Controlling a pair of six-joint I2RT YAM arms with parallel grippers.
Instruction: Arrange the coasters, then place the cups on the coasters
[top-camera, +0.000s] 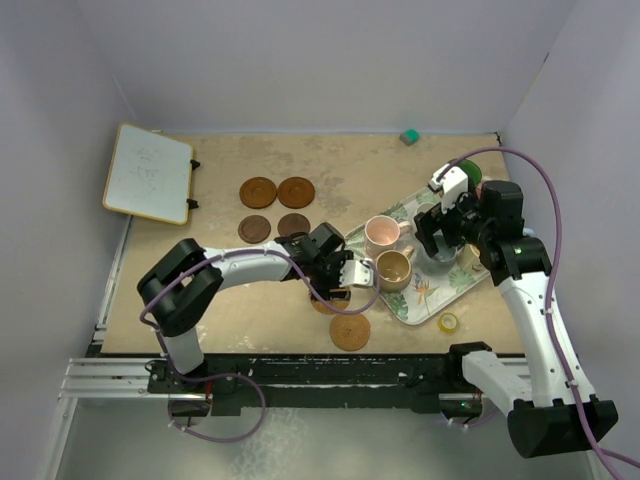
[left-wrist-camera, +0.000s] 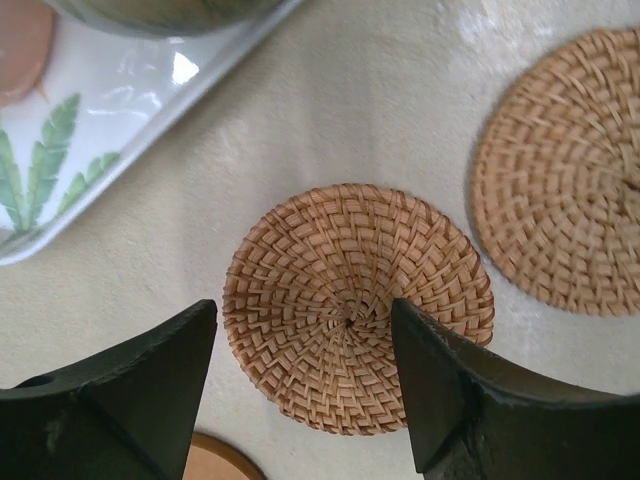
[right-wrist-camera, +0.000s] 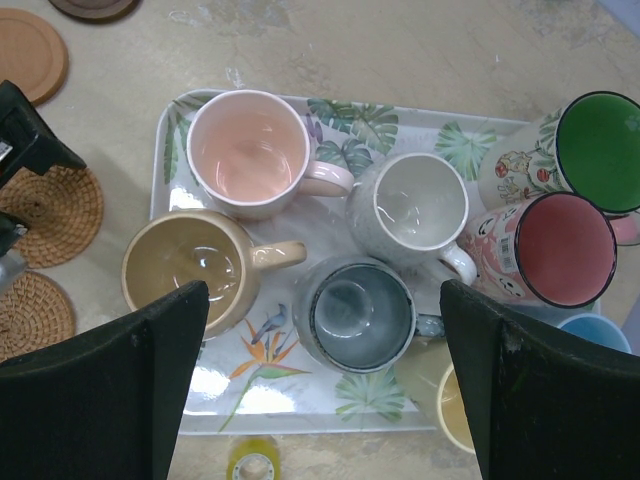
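Room: plain pale walls close in the table at the back and on both sides.
Surface: beige tabletop, mottled and scuffed with lighter patches; a metal rail runs along its near edge.
Left gripper: jaws apart, hanging over a woven coaster with one finger at its edge and the other over it. Whether the tips touch it cannot be told.
Woven coaster: flat on the bare tabletop, just off the near-left corner of the tray. A second woven coaster lies close beside it, not touching.
Right gripper: jaws wide, holding nothing, above the slate mug.
Leaf-patterned tray: on the right part of the table, carrying all the mugs.
Mugs: pink mug and tan mug at the tray's left end. The grey mug and the slate mug are mid-tray. The red mug, green mug, light blue mug and yellow mug crowd the right end.
Brown coasters: four smooth discs in a square, behind the left arm, well apart from the tray, and a fifth partly hidden by the arm.
Other: whiteboard at rear left; teal block by the back wall; yellow tape roll just off the tray's near edge.
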